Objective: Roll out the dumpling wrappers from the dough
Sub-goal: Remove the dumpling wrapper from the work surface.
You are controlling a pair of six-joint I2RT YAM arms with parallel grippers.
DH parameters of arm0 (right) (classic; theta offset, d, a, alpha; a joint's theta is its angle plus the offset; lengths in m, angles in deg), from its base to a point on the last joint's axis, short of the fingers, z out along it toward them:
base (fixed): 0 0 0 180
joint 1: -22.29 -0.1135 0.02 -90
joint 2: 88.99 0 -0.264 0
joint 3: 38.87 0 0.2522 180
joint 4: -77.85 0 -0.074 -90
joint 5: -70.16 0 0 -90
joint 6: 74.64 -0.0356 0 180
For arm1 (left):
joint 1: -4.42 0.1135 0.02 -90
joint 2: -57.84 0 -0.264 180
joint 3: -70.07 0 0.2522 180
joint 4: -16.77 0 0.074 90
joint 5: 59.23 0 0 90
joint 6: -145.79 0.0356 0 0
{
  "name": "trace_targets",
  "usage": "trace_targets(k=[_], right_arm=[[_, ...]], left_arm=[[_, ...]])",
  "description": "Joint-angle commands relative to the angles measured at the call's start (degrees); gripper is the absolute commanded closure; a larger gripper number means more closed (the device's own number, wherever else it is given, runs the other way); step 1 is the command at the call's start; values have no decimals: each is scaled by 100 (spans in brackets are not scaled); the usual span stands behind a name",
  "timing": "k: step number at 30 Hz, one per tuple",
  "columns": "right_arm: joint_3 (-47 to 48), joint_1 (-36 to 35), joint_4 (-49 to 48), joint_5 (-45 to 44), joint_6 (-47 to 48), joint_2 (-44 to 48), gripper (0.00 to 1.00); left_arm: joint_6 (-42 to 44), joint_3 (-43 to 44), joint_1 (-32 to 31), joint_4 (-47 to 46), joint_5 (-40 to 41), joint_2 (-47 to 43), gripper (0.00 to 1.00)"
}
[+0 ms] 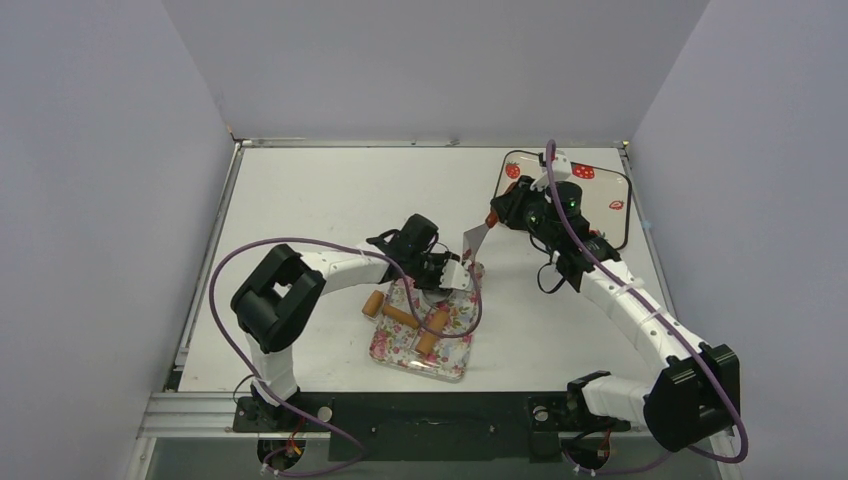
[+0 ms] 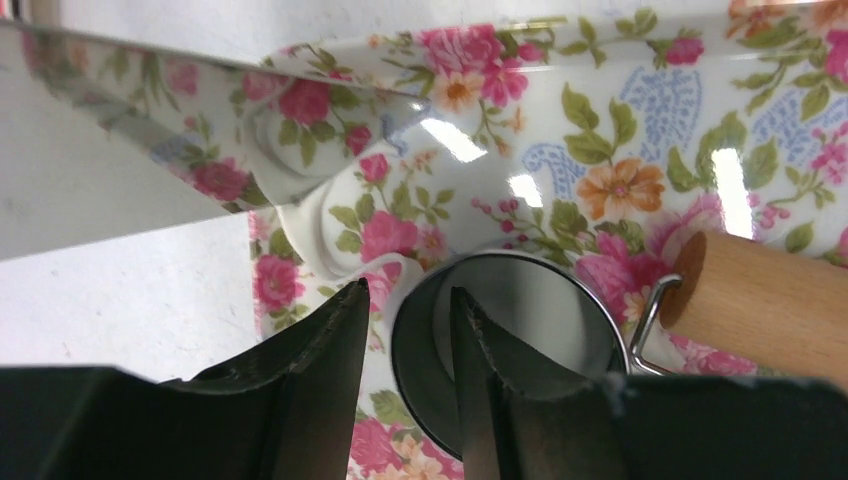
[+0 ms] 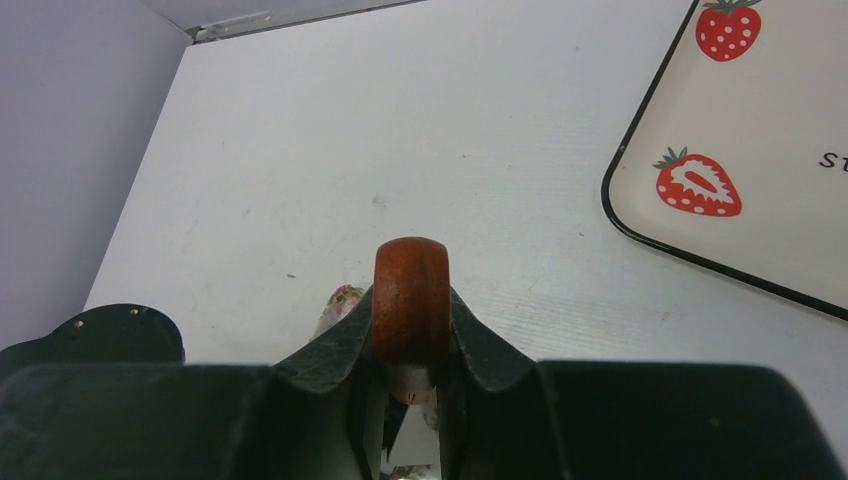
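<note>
- The left gripper (image 2: 408, 290) stands with its jaws apart, straddling the wall of the metal ring (image 2: 600, 320). One finger is inside the ring and the other outside, and a sliver of tray shows between the outer finger and the metal.
- Inside the ring is a pale, unpatterned patch that looks like the dough (image 2: 540, 290). Whether it is a flat disc or only glare on the inner wall cannot be told.
- The ring sits on the floral tray (image 2: 620, 120), at the tray's far edge.
- A wooden roller (image 2: 760, 300) lies on the tray just beside the ring, with a thin wire bracket at its end next to the rim.
- From above, more brown wooden pieces lie across the tray's middle, and one is at its left edge.
- The right gripper (image 3: 411, 325) is clamped on the red handle of the spatula (image 3: 411, 270).
- The spatula's shiny blade slants down to the far edge of the floral tray, close to the left gripper, and mirrors the flower pattern.
- The floral tray rests near the middle of the table (image 1: 330, 190), toward its near edge.
- A strawberry tray (image 3: 770, 90) occupies the table's far right corner, well apart from the floral one.
</note>
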Motion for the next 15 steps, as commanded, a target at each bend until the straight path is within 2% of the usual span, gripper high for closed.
trace_targets(k=[1, 5, 9, 13, 14, 15], right_arm=[[-25, 54, -418, -56, -32, 72, 100], [44, 44, -674, 44, -147, -149, 100], [165, 28, -757, 78, -200, -281, 100], [178, 20, -783, 75, -214, -283, 100], [168, 19, -780, 68, -217, -261, 100], [152, 21, -772, 45, -216, -247, 100]], left_arm=[[-213, 666, -44, 117, -242, -42, 65], [-287, 992, -52, 690, -220, -231, 62], [-555, 774, -78, 748, -302, -617, 59], [-1408, 697, -153, 719, -75, -860, 58], [-2066, 673, -190, 514, 84, -883, 58], [-2477, 669, -283, 387, 590, -910, 58]])
